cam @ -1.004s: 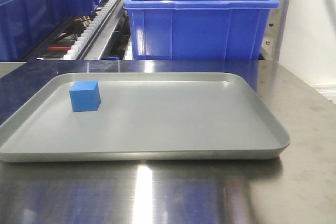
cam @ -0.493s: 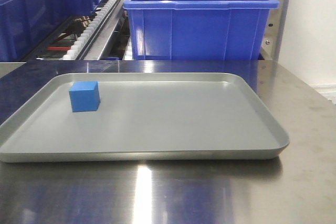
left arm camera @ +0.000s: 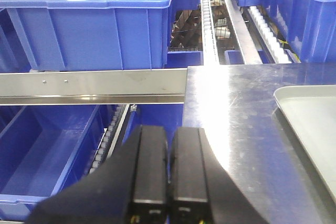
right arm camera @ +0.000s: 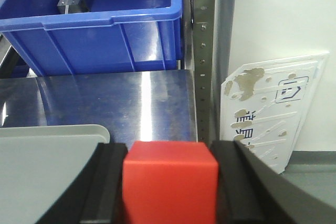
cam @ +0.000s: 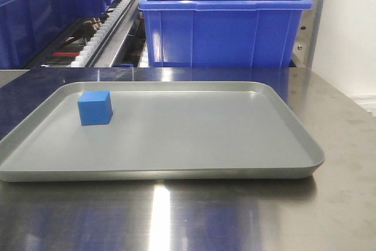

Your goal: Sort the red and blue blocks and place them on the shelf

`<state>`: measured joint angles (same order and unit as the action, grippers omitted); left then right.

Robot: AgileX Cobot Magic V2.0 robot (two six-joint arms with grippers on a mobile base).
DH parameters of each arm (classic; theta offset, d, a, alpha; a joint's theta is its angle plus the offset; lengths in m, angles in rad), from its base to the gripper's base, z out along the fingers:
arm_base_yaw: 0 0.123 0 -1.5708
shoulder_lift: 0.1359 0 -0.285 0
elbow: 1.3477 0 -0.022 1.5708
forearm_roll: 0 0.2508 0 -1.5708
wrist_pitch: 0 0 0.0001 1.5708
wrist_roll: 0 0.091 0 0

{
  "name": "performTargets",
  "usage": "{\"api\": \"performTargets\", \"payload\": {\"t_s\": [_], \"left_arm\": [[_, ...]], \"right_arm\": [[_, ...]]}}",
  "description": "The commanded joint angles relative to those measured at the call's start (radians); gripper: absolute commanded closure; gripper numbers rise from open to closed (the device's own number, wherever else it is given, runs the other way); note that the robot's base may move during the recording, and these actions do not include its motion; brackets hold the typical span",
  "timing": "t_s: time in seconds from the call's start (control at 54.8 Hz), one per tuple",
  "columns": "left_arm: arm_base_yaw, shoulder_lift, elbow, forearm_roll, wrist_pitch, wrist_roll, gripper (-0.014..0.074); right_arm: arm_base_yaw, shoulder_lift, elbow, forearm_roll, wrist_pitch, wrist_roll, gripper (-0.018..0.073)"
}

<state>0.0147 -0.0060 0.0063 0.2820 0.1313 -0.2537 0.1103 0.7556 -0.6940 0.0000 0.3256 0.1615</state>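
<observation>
Right fingers (right arm camera: pixel 107 182) clamp red block (right arm camera: pixel 169 182); left fingers (left arm camera: pixel 149 166) closed, empty; blue block (cam: pixel 94 107) in tray (cam: pixel 235 145).

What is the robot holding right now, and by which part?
The right gripper holds the red block by its two opposite sides. The left gripper is shut on nothing.

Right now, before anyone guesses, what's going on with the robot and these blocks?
The right gripper is shut on the red block, held beside the grey tray. The left gripper is shut and empty, off the left edge of the table by the shelf. The blue block sits on the tray, near its back-left corner. Neither block is on the shelf yet.
</observation>
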Motion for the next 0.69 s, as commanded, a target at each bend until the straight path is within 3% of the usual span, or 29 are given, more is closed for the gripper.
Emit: {"api": "performTargets", "payload": {"t_s": [0.0, 0.675], "left_arm": [[-0.006, -0.018, 0.029, 0.002, -0.079, -0.001, 0.0501], [-0.006, -0.018, 0.029, 0.002, -0.079, -0.001, 0.0501]], "right_arm": [[-0.007, -0.008, -0.028, -0.011, -0.089, -0.002, 0.0501], [-0.007, -0.008, -0.028, -0.011, -0.089, -0.002, 0.0501]]}}
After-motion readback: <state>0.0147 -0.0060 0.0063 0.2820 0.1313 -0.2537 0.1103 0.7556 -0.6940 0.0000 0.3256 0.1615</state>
